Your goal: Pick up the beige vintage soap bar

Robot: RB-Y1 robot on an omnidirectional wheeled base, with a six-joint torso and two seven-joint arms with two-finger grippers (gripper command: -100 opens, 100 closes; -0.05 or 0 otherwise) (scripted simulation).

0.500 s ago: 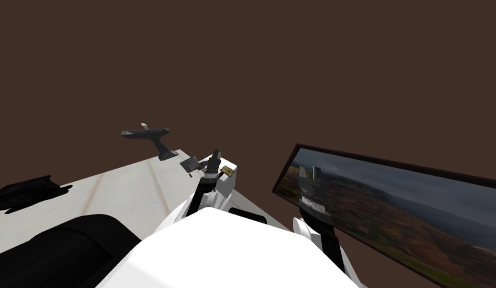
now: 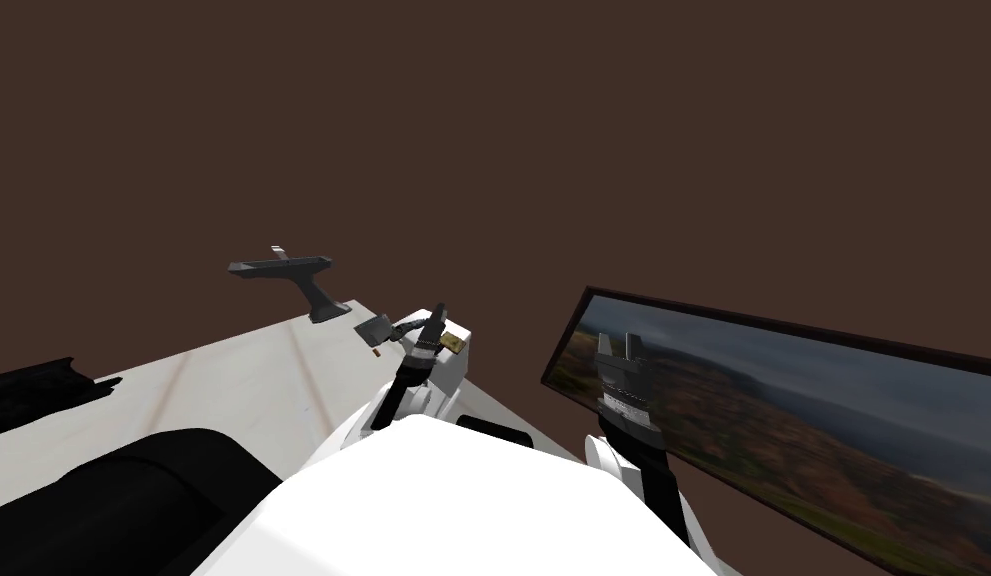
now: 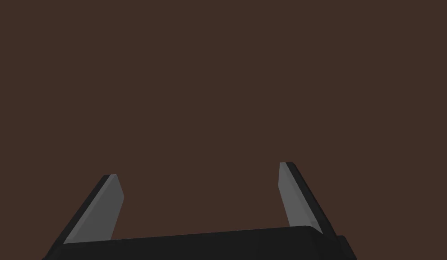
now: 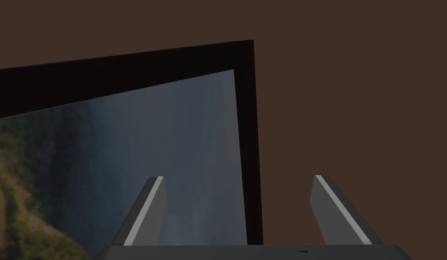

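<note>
The soap bar [image 2: 450, 343] is a small beige block near the far right corner of the white counter [image 2: 233, 380]. My left gripper [image 2: 438, 312] is raised just above and left of it, its dark wrist crossing close beside the bar, and I cannot tell if they touch. In the left wrist view the left gripper [image 3: 198, 169] is open, nothing between its fingers, facing a plain brown wall. My right gripper [image 2: 620, 340] is held up off to the right, away from the counter; its wrist view shows the right gripper [image 4: 239, 177] open and empty.
A dark grey faucet-like fixture [image 2: 298, 275] stands at the counter's back edge. A small grey object [image 2: 375, 330] lies left of the soap. A black part of my own body hides some of the counter near me. A framed landscape picture [image 2: 783, 420] hangs on the right.
My head view has shifted slightly, so the counter items slid left. My left hand has tilted over towards the soap bar. The right arm holds still.
</note>
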